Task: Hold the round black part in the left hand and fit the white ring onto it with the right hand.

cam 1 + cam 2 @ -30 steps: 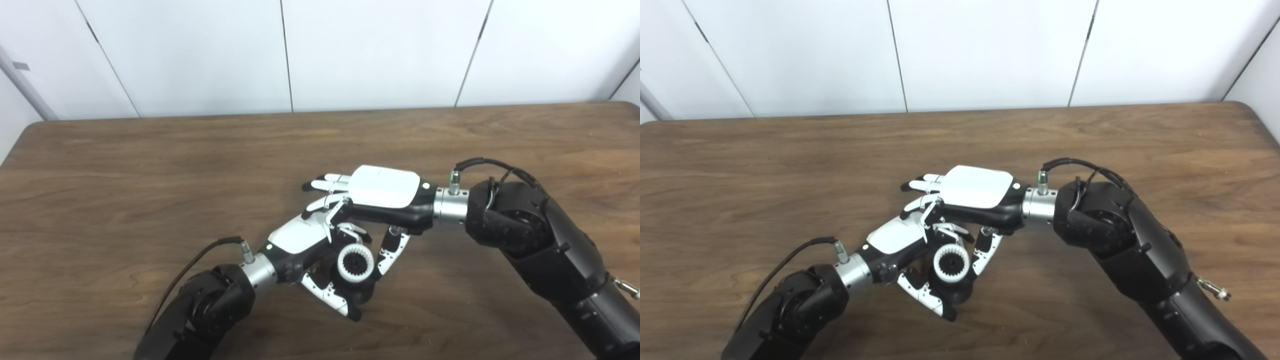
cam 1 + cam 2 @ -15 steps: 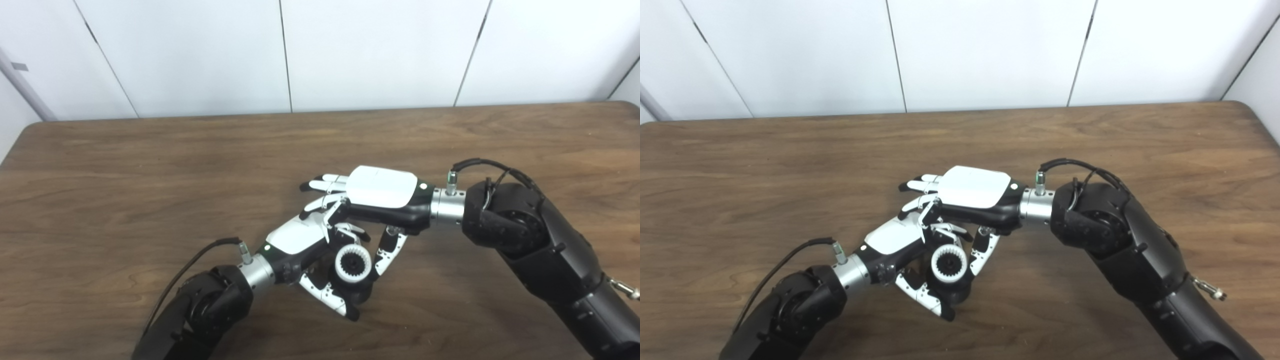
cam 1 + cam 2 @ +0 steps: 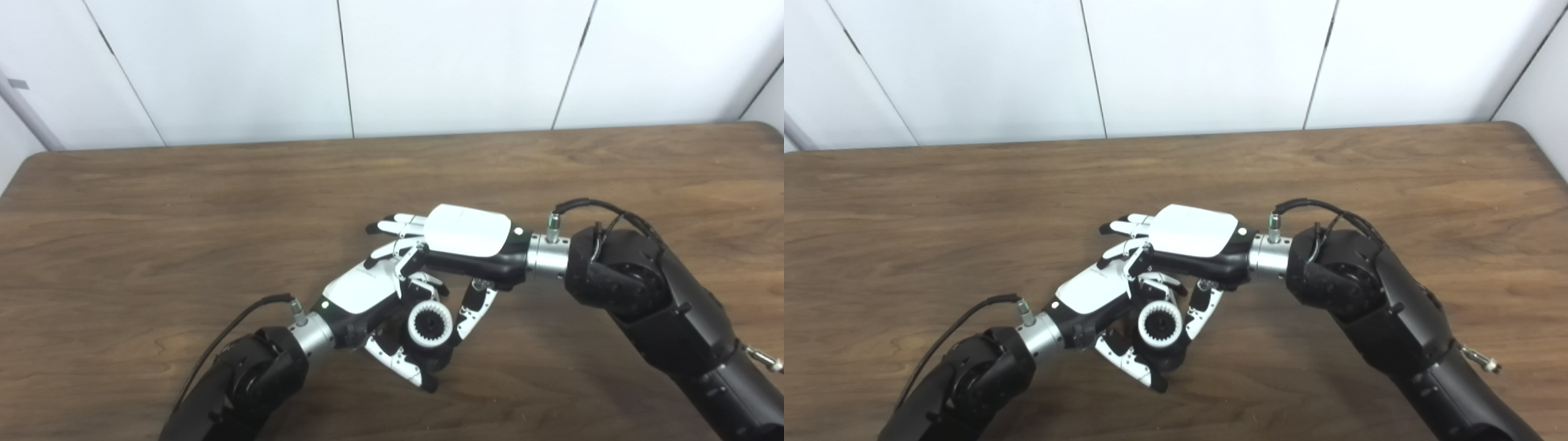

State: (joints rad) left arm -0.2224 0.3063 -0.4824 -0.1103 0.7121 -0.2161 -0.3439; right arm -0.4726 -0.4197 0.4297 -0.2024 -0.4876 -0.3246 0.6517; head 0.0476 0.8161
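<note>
Change since earlier frame: hardly any; both my hands have shifted slightly left with the whole picture, so the camera moved, and the grip is unchanged.
Left hand (image 3: 361,291): wrapped around the round black part (image 3: 438,358), thumb below, low over the table (image 3: 122,245).
White ring (image 3: 430,324): toothed inside, seated on the part's top face, opening facing up toward the cameras.
Right hand (image 3: 468,236): palm down above my left, fingers pointing left, thumb (image 3: 471,306) just right of the ring; actual contact cannot be told.
Key relation: ring lies below and slightly left of my right palm; its axis points up, so any seating push runs straight down.
Judgement: ring looks fitted or nearly so.
</note>
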